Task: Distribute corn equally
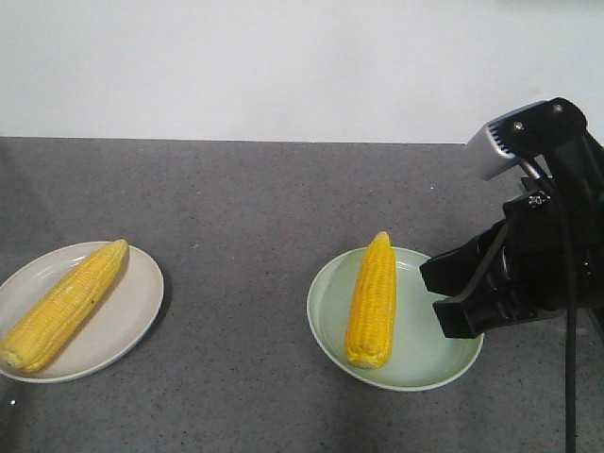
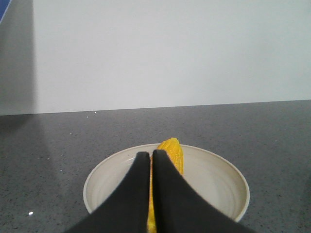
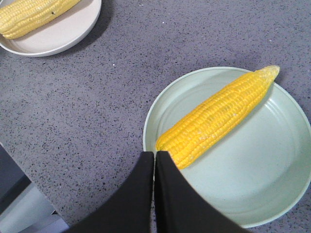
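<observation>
Two plates and two cobs of corn sit on the grey speckled counter, one cob to each plate. In the front view, the cream plate lies at the lower left of the frame with a cob laid diagonally across it, tapered tip toward the upper right and blunt end at the lower left rim. The pale green plate lies right of centre, and its cob runs nearly straight up the frame along the plate's left half, pale tip at the far rim.

Two grippers show across the views. The right gripper appears at the right edge of the front view, black, hanging over the right side of the green plate, just beside the cob there but apart from it. From its wrist view the two fingers are pressed together at the bottom centre of the frame, empty, their tips just by the blunt end of the cob; the cream plate shows at that frame's upper left.

The left gripper is seen only from its own wrist view: fingers closed against each other with only a thin slit between them, nothing pinched, held level short of the cream plate, with the cob lying lengthwise ahead beyond their tips
</observation>
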You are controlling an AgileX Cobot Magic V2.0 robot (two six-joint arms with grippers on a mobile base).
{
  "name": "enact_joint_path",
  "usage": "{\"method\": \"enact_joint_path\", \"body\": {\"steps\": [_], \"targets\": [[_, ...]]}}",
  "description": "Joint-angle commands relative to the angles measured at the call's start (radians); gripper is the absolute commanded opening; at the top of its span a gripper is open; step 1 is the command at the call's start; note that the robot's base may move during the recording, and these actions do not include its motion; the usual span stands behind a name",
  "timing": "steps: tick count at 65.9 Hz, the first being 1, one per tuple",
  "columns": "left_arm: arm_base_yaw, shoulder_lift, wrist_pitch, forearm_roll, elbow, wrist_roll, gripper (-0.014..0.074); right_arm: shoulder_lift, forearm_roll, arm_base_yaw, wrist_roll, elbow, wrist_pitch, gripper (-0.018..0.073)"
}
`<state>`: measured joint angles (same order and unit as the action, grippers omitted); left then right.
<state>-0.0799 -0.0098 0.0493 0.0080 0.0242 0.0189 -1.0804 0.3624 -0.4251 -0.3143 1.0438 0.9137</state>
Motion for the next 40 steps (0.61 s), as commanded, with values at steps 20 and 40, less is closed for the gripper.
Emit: {"method": "enact_joint_path", "body": {"steps": [20,40], "targets": [[0.003,-0.017,-0.081,0.009,-0.018,0.020,-0.0008,0.016,0.019,-0.001,-0.007,0.024,-0.044,-0.0010],[0.003,-0.017,-0.081,0.009,-0.018,0.020,-0.0008,0.016,0.019,-0.001,-0.007,0.024,-0.044,-0.0010]]}}
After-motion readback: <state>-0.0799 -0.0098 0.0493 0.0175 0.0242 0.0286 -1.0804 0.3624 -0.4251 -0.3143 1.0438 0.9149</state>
